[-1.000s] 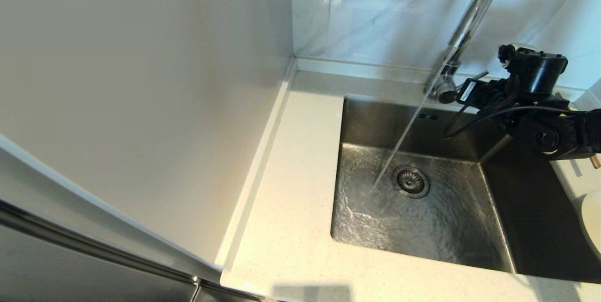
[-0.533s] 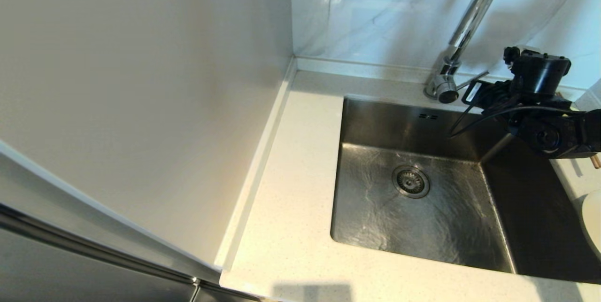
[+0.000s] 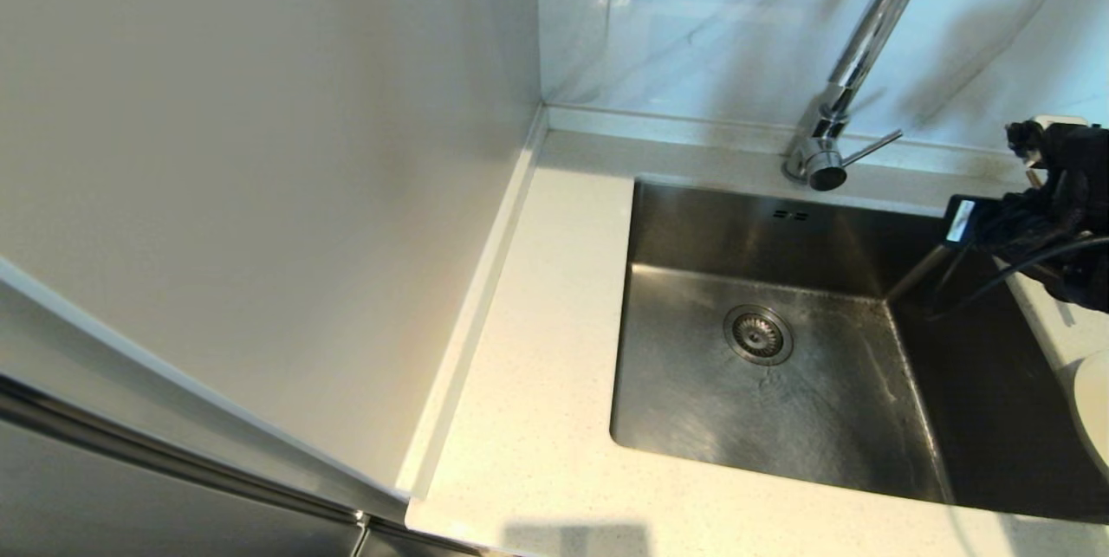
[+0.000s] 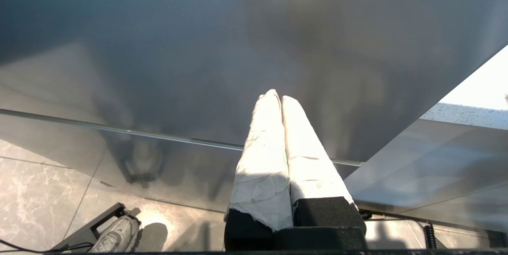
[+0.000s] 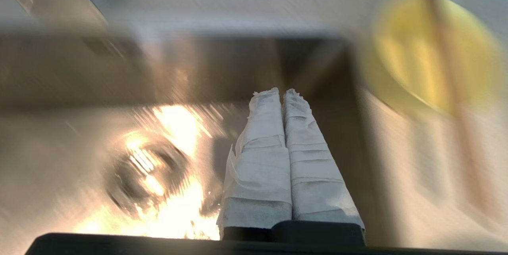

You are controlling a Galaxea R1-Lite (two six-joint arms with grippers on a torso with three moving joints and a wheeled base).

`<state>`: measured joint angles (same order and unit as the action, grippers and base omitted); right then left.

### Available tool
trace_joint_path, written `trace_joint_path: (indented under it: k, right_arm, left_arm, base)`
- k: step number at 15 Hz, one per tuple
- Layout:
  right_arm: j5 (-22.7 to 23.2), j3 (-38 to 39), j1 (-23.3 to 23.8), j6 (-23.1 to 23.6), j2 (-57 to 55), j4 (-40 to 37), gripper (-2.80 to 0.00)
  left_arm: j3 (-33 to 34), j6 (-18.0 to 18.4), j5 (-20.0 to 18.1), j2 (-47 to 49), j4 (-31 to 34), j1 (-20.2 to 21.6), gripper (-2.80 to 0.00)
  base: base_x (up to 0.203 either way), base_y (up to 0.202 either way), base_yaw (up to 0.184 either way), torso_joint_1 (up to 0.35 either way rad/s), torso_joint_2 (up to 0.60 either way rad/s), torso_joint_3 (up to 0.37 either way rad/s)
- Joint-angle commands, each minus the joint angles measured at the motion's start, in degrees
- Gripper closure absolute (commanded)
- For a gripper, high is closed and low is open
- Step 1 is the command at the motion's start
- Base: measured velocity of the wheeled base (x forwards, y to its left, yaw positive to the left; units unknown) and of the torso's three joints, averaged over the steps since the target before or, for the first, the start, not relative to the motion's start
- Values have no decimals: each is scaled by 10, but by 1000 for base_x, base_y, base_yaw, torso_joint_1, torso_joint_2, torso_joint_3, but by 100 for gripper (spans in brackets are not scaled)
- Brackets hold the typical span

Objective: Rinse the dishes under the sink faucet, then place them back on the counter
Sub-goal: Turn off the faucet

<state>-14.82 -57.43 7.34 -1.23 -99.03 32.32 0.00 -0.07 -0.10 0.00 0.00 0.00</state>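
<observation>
No water runs from the chrome faucet [image 3: 856, 63], and its thin lever [image 3: 873, 146] points right. The steel sink [image 3: 693, 232] is wet, with nothing in it but its drain strainer [image 3: 758, 334]. My right arm [image 3: 1044, 210] hangs over the sink's right rim. Its gripper [image 5: 282, 92] is shut on nothing above the basin. In the right wrist view the pale-yellow bowl [image 5: 408, 56] is blurred, on the counter beside the sink, and the brown chopsticks [image 5: 450, 60] lie across it. The white plate [image 3: 1095, 401] shows only an edge at far right. My left gripper [image 4: 278, 95] is shut and parked.
The speckled counter [image 3: 554, 349] runs along the sink's left and front sides, bounded by a plain wall on the left and the marble panel [image 3: 693, 20] behind. The left wrist view faces a grey cabinet front [image 4: 198, 48] and floor tiles.
The stream of water from the faucet has stopped. My right arm has drawn back to the right, away from the faucet lever, to the sink's right rim.
</observation>
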Motion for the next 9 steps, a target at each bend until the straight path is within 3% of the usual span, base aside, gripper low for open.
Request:
trace_joint_path:
  k: [1, 4, 9]
  right_arm:
    - [1, 42, 25, 16, 95, -44, 0]
    - [1, 109, 47, 37, 227, -118, 0]
    - [-1, 207, 48, 47, 429, -144, 0]
  left_arm:
    - [0, 0, 0, 0, 0, 0, 0]
    - [0, 0, 0, 0, 0, 0, 0]
    - [0, 0, 0, 0, 0, 0, 0]
  base:
    - [0, 0, 0, 0, 0, 0]
    - [0, 0, 0, 0, 0, 0]
    - [0, 0, 0, 0, 0, 0]
